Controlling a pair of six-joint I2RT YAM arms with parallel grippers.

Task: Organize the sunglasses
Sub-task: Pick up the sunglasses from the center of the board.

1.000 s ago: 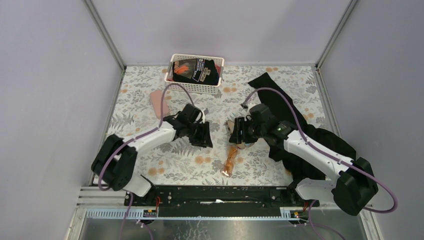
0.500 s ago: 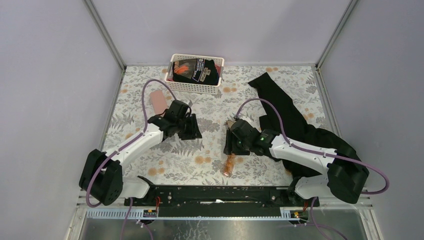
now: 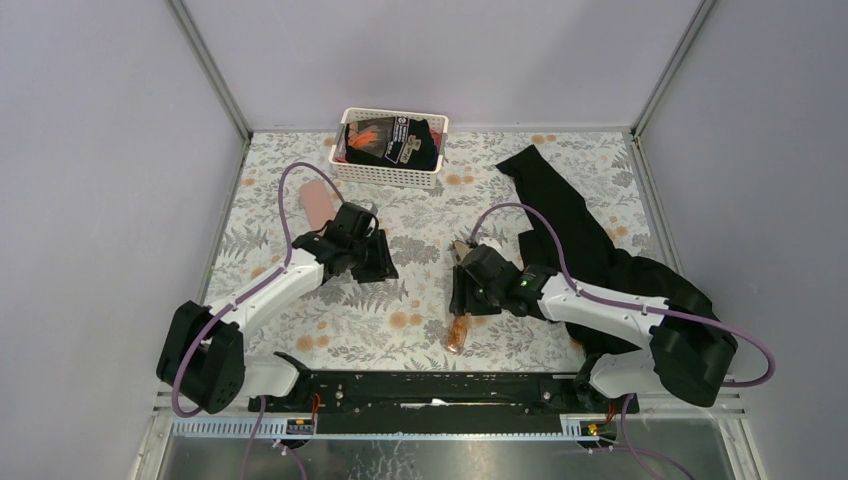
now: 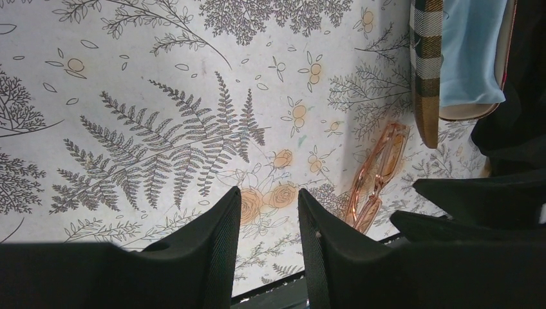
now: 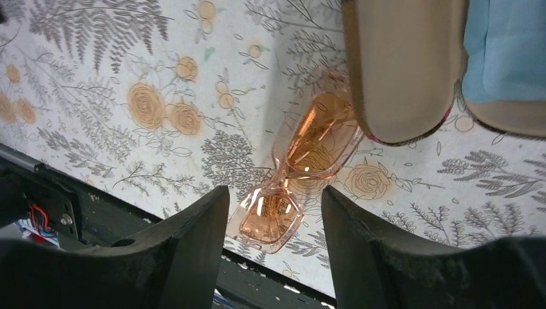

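**A:** The sunglasses (image 5: 302, 170) lie flat on the flowered table (image 5: 96, 77), close to its near edge.

**B:** It's a thin, pale frame with orange-pink lenses. They're clear enough that the print shows through, and there's glare on the nearer lens.

**A:** The pair runs lengthwise, from the near edge toward the middle of the table.

**B:** And the far lens sits at the rim of the open case (image 5: 405, 64), partly hidden by it.

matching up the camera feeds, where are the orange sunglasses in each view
Top external: sunglasses low centre, near the table's front edge.
Left wrist: sunglasses lower right.
Right wrist: sunglasses centre, lower half.
Shared landmark: the open case just beyond them, mostly hidden from the top.
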